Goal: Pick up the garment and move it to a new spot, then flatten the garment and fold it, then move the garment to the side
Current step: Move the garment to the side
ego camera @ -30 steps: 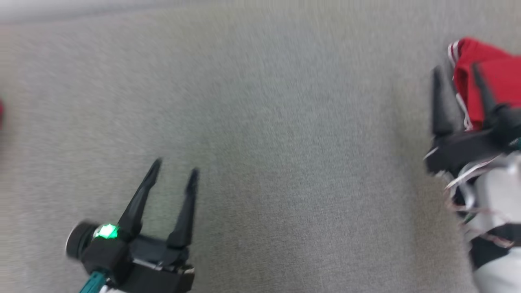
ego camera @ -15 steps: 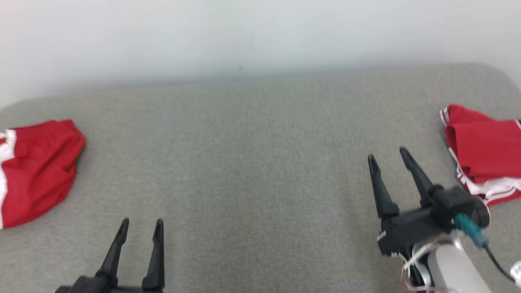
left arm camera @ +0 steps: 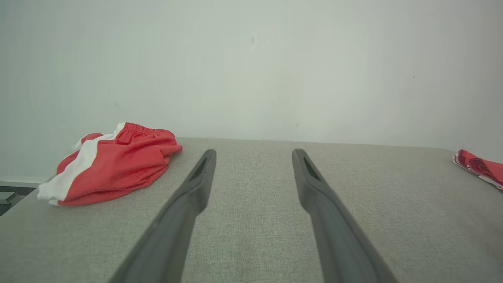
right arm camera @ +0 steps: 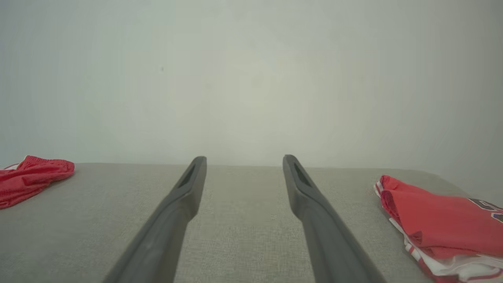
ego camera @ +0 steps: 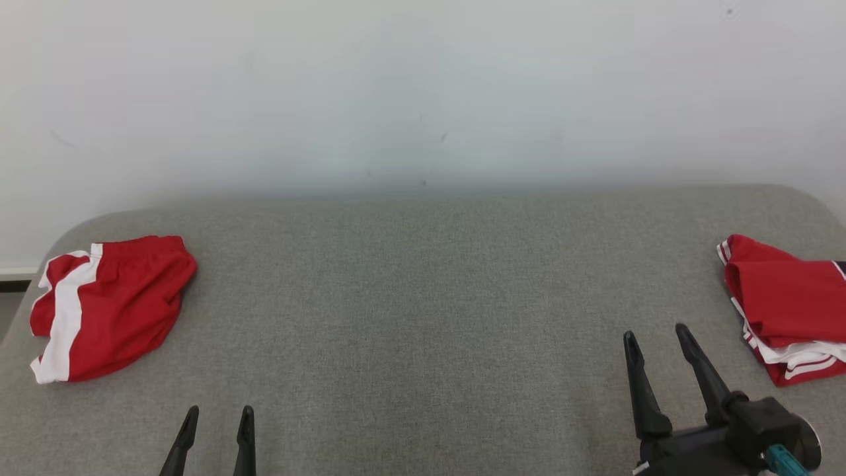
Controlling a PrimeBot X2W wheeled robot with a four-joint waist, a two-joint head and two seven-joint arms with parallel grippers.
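Dark print [right arm camera: 487, 204] on the folded red garment [right arm camera: 432, 214], right wrist view

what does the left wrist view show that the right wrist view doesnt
Left wrist view, not the right: open fingers of the left gripper, the white stripe on the shorts, a bit of floor past the table's edge. Right wrist view, not the left: open fingers of the right gripper, dark print on the folded garment. Both: shorts, folded garment, grey table, white wall.
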